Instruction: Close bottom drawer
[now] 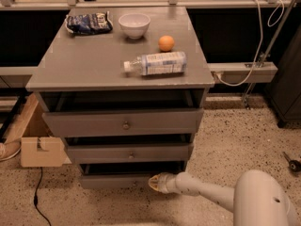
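Ajar bottom drawer (pixel 115 180), end effector (pixel 157 182) at its front's right end, grip impossible to tell, arm (pixel 207 195) cropped lower right

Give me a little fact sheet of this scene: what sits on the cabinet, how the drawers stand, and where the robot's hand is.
cabinet: grey, three drawers
on top: bag, bowl, orange, bottle lying on its side
top drawer: partly out
middle drawer: partly out
bottom drawer: partly out, dark gap above its front
gripper: low, at the right end of the bottom drawer's front
floor, left of cabinet: cardboard box
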Robot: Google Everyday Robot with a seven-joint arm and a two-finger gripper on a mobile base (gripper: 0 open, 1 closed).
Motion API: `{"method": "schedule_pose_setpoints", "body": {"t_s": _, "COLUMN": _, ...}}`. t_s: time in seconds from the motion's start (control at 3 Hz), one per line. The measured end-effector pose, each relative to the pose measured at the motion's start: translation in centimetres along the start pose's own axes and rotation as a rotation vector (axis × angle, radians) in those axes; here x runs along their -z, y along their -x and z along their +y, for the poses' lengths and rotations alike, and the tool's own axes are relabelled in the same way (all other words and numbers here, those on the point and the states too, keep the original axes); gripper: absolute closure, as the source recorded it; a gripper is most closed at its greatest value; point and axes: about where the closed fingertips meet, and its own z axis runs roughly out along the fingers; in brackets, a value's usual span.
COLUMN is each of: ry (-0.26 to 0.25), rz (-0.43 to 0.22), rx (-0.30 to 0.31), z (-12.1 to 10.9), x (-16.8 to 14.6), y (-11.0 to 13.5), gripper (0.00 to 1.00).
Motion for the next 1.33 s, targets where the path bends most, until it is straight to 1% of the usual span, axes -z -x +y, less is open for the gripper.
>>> {"method": "schedule_pose_setpoints", "body": {"t_s": 0.33, "ry": -0.001, "rz": -0.007, "rx": 0.017, "z": -1.6, "x": -1.2, "y": 0.5, "gripper": 1.0}}
{"method": "schedule_pose_setpoints", "body": {"t_s": 0.67, "ry": 0.0, "rz": -0.003, "rx": 0.018, "z": -3.0, "x": -2.3, "y": 0.5, "gripper": 1.0}}
{"method": "schedule_pose_setpoints", "body": {"t_s": 1.0, "ry": 0.011, "rz": -0.005, "rx": 0.014, "z": -3.6, "x": -2.9, "y": 0.3, "gripper": 1.0}}
{"method": "schedule_pose_setpoints", "body": {"t_s": 1.33, "ry": 0.012, "rz": -0.005, "rx": 0.014, "z": -3.5, "x": -2.8, "y": 0.3, "gripper": 1.0}}
